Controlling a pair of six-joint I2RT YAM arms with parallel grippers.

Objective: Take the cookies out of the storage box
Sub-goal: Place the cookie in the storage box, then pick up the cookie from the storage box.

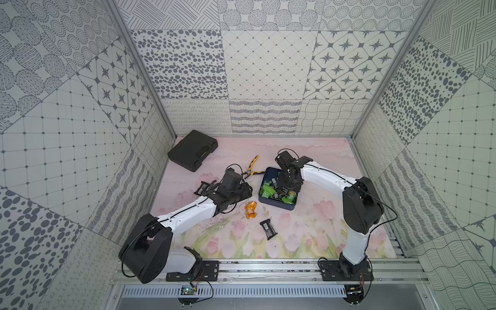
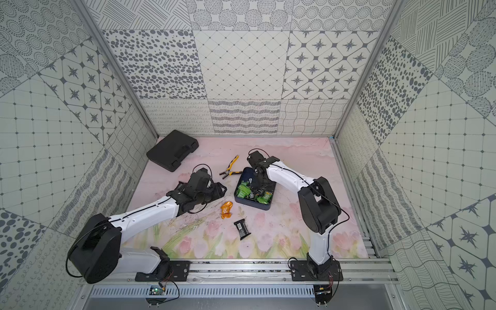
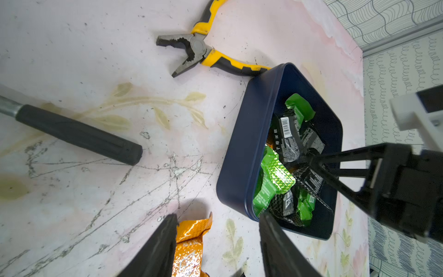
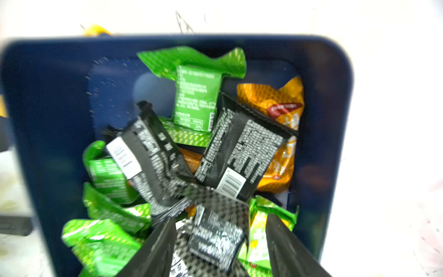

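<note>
The navy storage box (image 1: 264,200) (image 2: 248,204) sits mid-table with several green, black and orange cookies (image 1: 267,191) (image 4: 196,96) inside. My right gripper (image 4: 220,218) (image 1: 284,188) reaches down into the box. Its jaws stand open on either side of a black packet (image 4: 215,237). My left gripper (image 3: 217,215) (image 1: 247,191) hovers open left of the box, holding nothing. An orange packet (image 1: 251,210) (image 3: 190,242) lies on the table beside one of its fingers. A black packet (image 1: 268,229) (image 2: 242,229) lies nearer the front.
Yellow-and-black pliers (image 1: 252,167) (image 3: 203,50) lie just left of the box. A black tool case (image 1: 192,150) sits at the back left. A black tool handle (image 3: 76,134) lies near the left arm. Another black packet (image 1: 201,188) rests by the left wrist.
</note>
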